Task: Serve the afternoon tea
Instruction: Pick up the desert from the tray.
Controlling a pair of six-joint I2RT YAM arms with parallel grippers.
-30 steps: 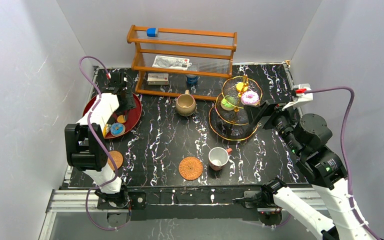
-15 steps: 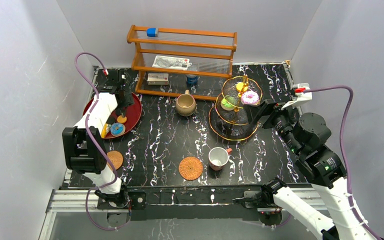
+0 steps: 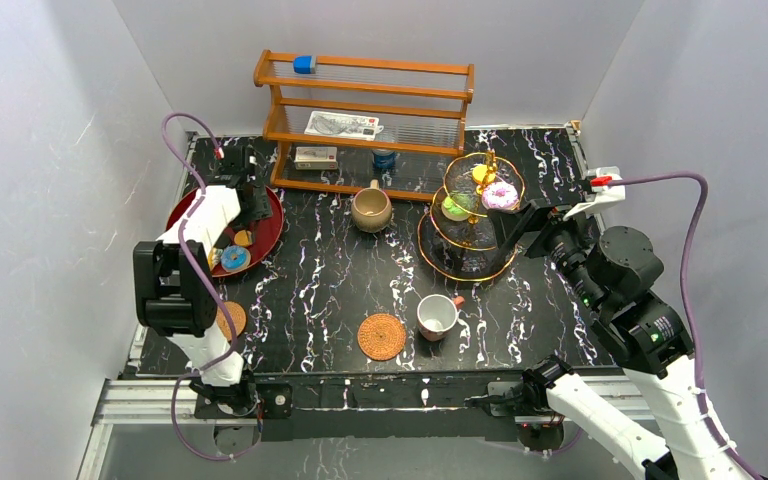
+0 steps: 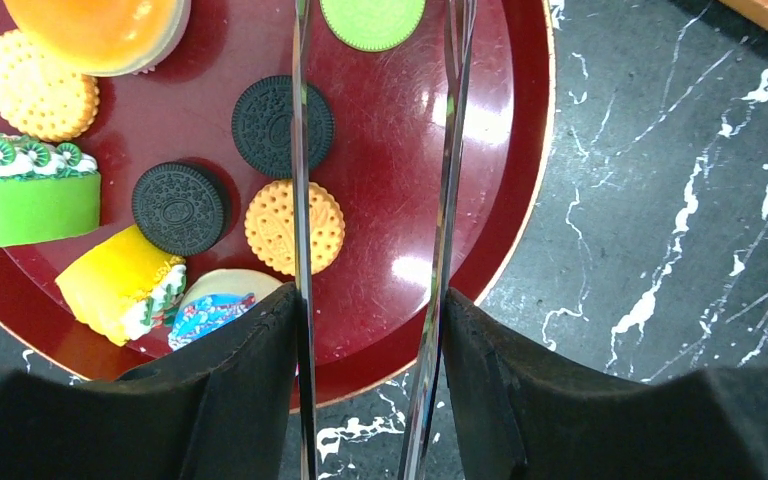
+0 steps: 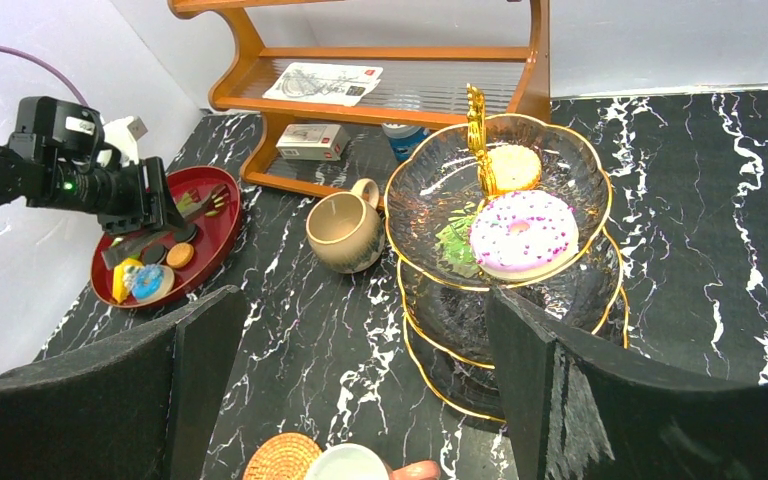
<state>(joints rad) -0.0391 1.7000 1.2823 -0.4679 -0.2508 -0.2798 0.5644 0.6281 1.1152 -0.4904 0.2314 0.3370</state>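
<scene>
The toy pastries lie on the red tray (image 4: 505, 150) at the left side of the table, under the left pincer (image 4: 375, 150). The glass stand (image 5: 600, 190) is far to the right and already carries a pink donut (image 5: 523, 232) and a few other pieces.

I judge that these pastries are light and rather stiff, so they will not bend or break in a grip. The flat ones are the difficult ones. The orange biscuit (image 4: 275, 227) and the two black cookies (image 4: 282, 126) are thin and lie flat on a glossy tray, so they may slide away. I would take such a piece across its width, with the fingers pressing on its two opposite edges. The green cake slice (image 4: 30, 195) and the yellow cake (image 4: 120, 283) are taller and give easier sides to hold.

The left pincer hangs over the tray with its fingers about half apart. They hold nothing, a green round piece shows between them, and the orange biscuit lies under the left finger. The right pincer (image 5: 360, 300) stands near the stand with its fingers wide apart, and it holds nothing and touches nothing.
</scene>
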